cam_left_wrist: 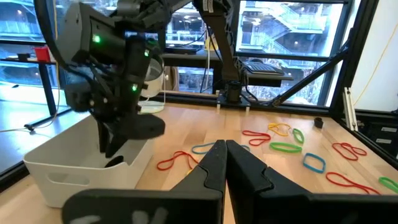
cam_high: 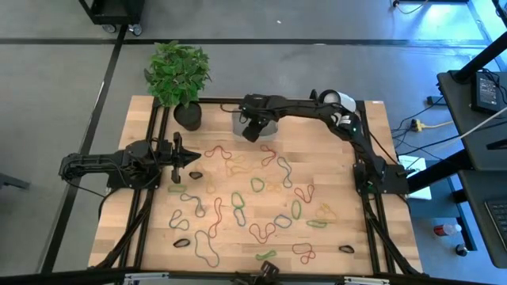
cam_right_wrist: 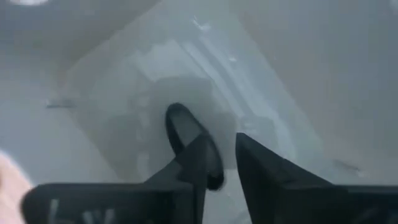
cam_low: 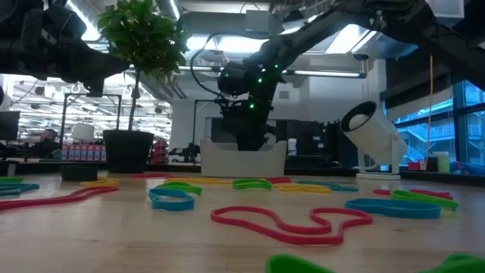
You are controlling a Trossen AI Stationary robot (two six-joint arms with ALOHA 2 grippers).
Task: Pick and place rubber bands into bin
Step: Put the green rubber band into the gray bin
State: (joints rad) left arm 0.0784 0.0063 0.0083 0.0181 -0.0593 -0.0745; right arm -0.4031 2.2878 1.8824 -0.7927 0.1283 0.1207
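Many rubber bands [cam_high: 238,202] in red, green, tan, blue and black lie scattered flat on the wooden table, seen also in the low view [cam_low: 280,220] and left wrist view [cam_left_wrist: 286,147]. The translucent bin [cam_high: 240,124] stands near the far edge. My right gripper [cam_high: 252,131] points down into the bin [cam_right_wrist: 124,81], its fingers a little apart [cam_right_wrist: 227,165]. A black rubber band [cam_right_wrist: 183,127] lies in the bin by one fingertip. My left gripper [cam_high: 190,158] waits shut near the table's left side, touching nothing [cam_left_wrist: 225,152]. My right gripper reaches into the bin from above with its fingers apart. The black rubber band [cam_right_wrist: 186,134] sits right at the tip of one finger [cam_right_wrist: 202,158], not between the two. Whether that finger touches the band I cannot tell.
A black plant pot [cam_high: 188,116] with a leafy plant stands left of the bin at the far edge. A white round lamp [cam_high: 342,100] sits at the far right corner. Black frame rails [cam_high: 150,198] run along the table's left and right sides.
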